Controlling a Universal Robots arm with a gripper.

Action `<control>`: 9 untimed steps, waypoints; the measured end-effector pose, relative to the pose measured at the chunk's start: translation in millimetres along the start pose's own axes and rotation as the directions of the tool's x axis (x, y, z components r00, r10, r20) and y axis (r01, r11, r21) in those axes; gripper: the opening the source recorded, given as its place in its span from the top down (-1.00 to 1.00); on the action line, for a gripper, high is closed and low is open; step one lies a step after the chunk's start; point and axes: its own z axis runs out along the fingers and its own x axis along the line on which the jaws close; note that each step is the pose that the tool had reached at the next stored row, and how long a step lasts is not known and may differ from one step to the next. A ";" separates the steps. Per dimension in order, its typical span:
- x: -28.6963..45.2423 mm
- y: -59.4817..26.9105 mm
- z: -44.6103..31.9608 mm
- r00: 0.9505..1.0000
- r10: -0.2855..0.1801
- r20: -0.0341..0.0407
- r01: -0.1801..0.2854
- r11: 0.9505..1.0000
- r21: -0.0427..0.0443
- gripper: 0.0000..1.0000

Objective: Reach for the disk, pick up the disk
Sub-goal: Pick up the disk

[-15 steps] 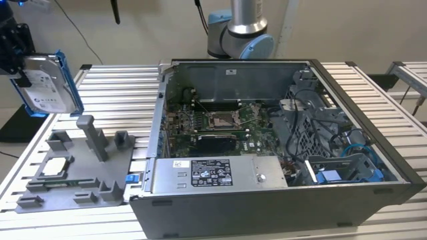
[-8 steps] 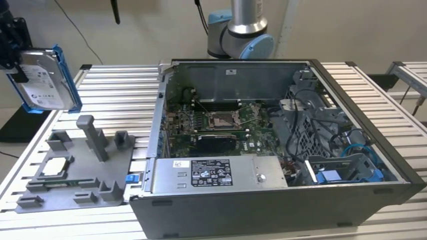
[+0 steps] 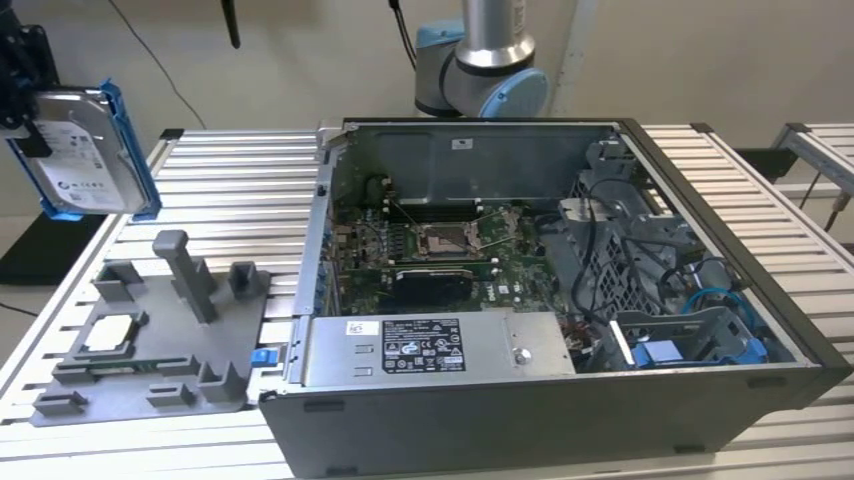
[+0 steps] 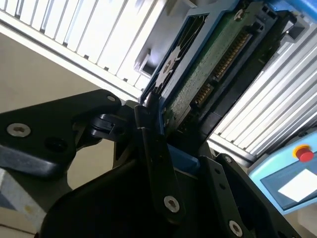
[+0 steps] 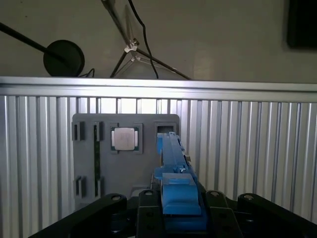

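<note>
Grip noted: the gripper (image 4: 173,130) is clamped on the disk (image 4: 210,62), with one black finger (image 4: 151,129) pressed against the blue bracket (image 4: 179,157). In the second wrist view the green circuit-board side of the disk is seen. In the first wrist view the disk (image 5: 171,156) is seen edge-on, seated between the two fingers of the gripper (image 5: 181,201).

In the exterior view the disk (image 3: 83,150) is held upright in the air by the gripper (image 3: 19,95) at the view's far left, clear of the slatted table (image 3: 234,190), with the white label turned toward the camera.

Under the disk, a grey fixture plate (image 5: 124,173) is laid on the table (image 5: 247,148). A small square chip (image 5: 124,138) is seated in one of its pockets. In the exterior view the plate (image 3: 154,345) and chip (image 3: 110,333) are found near the front, at the view's left.

Beside the plate, toward the exterior view's right, an opened computer case (image 3: 534,425) is laid on its side. A motherboard (image 3: 441,250) and a grey power supply box (image 3: 427,345) are exposed inside.

Behind the case, the arm's base (image 3: 481,70) is mounted.
</note>
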 end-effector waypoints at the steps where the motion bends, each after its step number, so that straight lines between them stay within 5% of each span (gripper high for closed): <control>1: 0.0 0.0 -1.1 1.000 0.000 0.000 0.000 1.000 0.000 1.00; 9: -0.1 0.1 -11.2 1.000 0.000 0.000 0.000 1.000 0.000 1.00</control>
